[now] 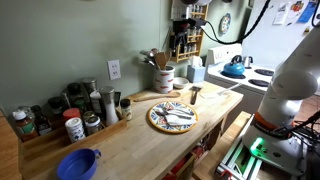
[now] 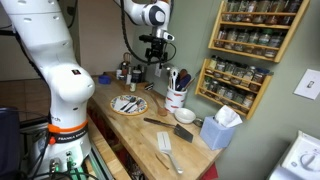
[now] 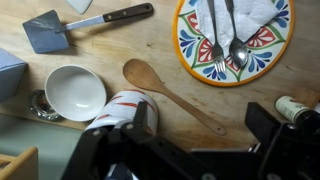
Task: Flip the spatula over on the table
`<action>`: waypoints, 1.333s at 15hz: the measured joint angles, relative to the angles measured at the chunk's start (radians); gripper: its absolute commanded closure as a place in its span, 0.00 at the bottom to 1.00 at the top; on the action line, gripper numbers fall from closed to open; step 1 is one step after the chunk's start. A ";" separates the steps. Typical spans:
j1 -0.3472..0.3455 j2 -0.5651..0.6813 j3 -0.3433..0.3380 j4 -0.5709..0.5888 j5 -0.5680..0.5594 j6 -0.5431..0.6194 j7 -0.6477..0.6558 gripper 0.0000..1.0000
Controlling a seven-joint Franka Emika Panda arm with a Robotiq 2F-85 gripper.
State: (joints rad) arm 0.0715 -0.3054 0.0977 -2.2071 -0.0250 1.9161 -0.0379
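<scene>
You have a painted plate (image 3: 196,58) with a fork (image 3: 215,45) and a spoon (image 3: 238,55) lying on it. Just beside the plate lies a wooden spoon (image 3: 170,90), and past that a white bowl (image 3: 75,92). Well apart from the plate, in an exterior view, sits a blue bowl (image 1: 78,163).

In the wrist view the top edge cuts the plate (image 3: 235,45) and the right edge a bottle (image 3: 296,108). The dark, blurred gripper (image 3: 205,150) along the bottom hides part of a container (image 3: 125,103). In an exterior view the spatula (image 2: 170,127) is perhaps too small to tell its face.
</scene>
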 measured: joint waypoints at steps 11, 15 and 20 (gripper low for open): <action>-0.058 -0.110 -0.066 -0.173 0.019 0.107 0.170 0.00; -0.126 -0.161 -0.078 -0.305 0.016 0.185 0.312 0.00; -0.225 -0.163 -0.064 -0.358 -0.032 0.215 0.520 0.00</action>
State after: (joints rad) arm -0.1539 -0.4688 0.0333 -2.5650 -0.0572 2.1308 0.4821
